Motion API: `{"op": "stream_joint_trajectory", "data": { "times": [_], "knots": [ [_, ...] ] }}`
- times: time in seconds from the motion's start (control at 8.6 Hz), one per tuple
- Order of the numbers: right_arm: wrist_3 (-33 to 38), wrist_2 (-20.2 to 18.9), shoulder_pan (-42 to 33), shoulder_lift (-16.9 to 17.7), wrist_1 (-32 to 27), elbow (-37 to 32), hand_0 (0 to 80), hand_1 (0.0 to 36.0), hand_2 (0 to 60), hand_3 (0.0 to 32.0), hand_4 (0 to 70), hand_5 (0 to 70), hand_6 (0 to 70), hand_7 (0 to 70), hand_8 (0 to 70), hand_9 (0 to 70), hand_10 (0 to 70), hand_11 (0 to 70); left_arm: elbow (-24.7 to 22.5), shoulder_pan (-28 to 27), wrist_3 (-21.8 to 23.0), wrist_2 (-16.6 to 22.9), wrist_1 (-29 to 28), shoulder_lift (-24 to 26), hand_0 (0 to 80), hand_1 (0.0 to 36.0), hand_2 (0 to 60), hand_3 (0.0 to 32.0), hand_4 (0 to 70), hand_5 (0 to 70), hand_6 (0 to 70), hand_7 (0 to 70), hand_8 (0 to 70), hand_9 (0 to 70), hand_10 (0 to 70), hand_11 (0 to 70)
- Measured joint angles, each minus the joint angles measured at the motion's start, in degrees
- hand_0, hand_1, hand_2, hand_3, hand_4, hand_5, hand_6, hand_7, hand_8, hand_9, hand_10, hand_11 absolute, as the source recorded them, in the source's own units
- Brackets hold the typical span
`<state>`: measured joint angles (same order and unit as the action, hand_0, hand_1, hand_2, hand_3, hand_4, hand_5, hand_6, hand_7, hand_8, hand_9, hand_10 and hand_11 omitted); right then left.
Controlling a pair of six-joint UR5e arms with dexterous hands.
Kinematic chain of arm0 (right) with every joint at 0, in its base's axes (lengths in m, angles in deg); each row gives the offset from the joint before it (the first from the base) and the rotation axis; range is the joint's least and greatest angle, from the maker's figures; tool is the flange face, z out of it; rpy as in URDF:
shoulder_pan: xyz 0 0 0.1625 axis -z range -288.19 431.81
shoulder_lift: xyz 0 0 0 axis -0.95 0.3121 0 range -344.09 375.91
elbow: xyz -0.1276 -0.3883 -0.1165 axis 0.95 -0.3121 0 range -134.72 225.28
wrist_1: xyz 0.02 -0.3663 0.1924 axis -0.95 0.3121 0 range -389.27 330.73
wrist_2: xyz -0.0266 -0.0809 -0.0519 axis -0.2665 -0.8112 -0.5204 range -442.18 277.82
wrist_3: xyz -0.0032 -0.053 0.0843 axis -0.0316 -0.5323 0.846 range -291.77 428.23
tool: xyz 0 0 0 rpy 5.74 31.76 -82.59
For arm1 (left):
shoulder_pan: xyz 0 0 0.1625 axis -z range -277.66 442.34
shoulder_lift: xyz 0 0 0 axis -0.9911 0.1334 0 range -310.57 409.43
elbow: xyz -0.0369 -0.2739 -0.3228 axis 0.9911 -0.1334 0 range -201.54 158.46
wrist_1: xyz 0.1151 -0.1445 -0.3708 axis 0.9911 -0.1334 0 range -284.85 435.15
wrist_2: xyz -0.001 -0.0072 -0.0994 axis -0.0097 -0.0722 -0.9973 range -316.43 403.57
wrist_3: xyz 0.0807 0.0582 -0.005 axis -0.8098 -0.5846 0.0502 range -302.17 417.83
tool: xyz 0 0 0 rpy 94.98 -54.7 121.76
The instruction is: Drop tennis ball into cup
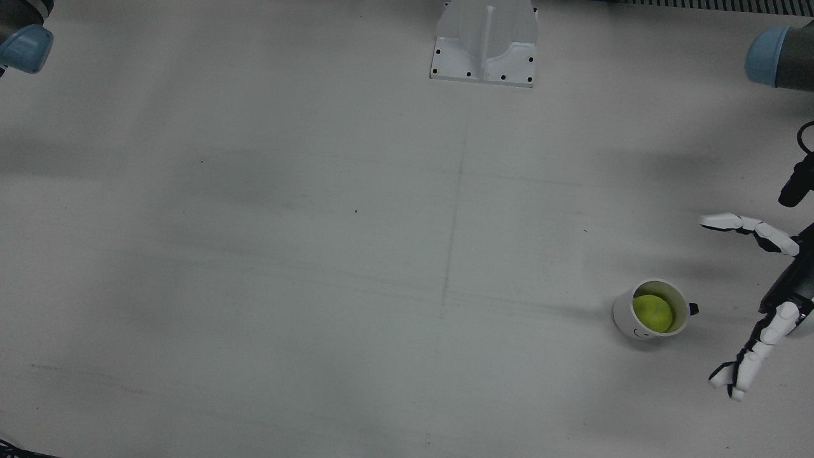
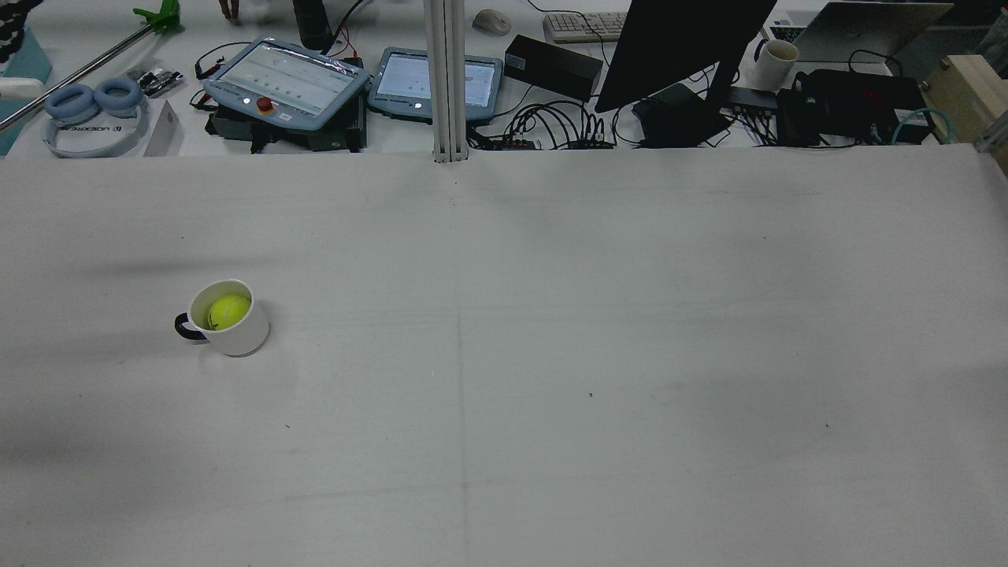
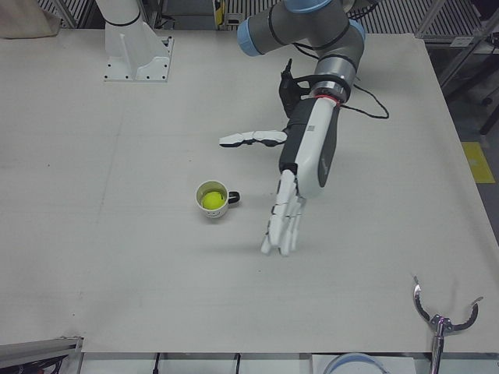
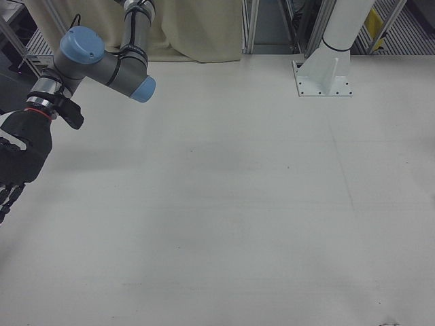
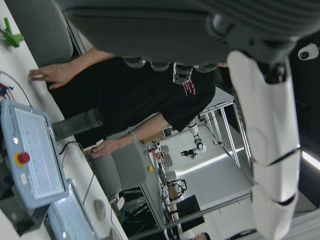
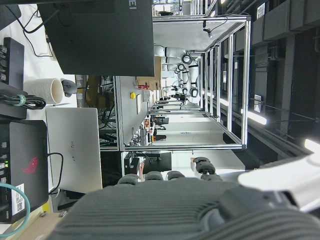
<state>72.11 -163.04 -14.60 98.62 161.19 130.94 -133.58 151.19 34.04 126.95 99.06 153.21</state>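
Observation:
A yellow-green tennis ball (image 1: 653, 313) lies inside a white cup (image 1: 624, 316) with a dark handle, standing upright on the table. Cup (image 2: 236, 335) and ball (image 2: 228, 312) also show in the rear view, and cup (image 3: 214, 210) and ball (image 3: 211, 201) in the left-front view. My left hand (image 3: 300, 167) is open and empty, fingers spread, raised beside the cup toward the table's side; it shows at the front view's right edge (image 1: 772, 305). My right hand (image 4: 17, 163) hangs at the right-front view's left edge, far from the cup, its fingers mostly cut off.
A white arm pedestal (image 1: 484, 44) stands at the table's robot side. Beyond the operators' edge are teach pendants (image 2: 287, 79), a monitor (image 2: 677, 47), cables and a mug (image 2: 773, 63). A small metal clamp (image 3: 440, 315) stands near the table's front corner.

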Motion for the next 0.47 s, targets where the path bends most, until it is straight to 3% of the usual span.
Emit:
{"op": "stream_joint_trajectory", "data": {
  "times": [0.12, 0.23, 0.47],
  "knots": [
    [0.0, 0.0, 0.0, 0.0, 0.0, 0.0, 0.0, 0.0, 0.0, 0.0, 0.0, 0.0, 0.0, 0.0, 0.0, 0.0, 0.0, 0.0, 0.4, 4.3, 0.2, 0.0, 3.0, 0.8, 80.0, 36.0, 0.4, 0.0, 0.0, 8.3, 0.0, 12.6, 0.0, 1.1, 0.0, 0.0],
    [0.0, 0.0, -0.1, 0.0, 0.0, 0.1, 0.0, 0.0, 0.0, 0.0, 0.0, 0.0, 0.0, 0.0, 0.0, 0.0, 0.0, 0.0, 0.7, 6.8, 0.4, 0.0, 6.0, 1.2, 80.0, 36.0, 0.0, 0.0, 0.0, 7.3, 0.0, 12.2, 0.0, 1.0, 0.0, 0.0],
    [0.0, 0.0, -0.1, 0.0, 0.0, 0.0, 0.0, 0.0, 0.0, 0.0, 0.0, 0.0, 0.0, 0.0, 0.0, 0.0, 0.0, 0.0, 0.9, 8.8, 0.8, 0.0, 10.2, 1.3, 69.2, 33.1, 0.0, 0.0, 0.0, 4.9, 0.3, 11.8, 0.0, 0.9, 0.0, 0.0]
  ]
}}
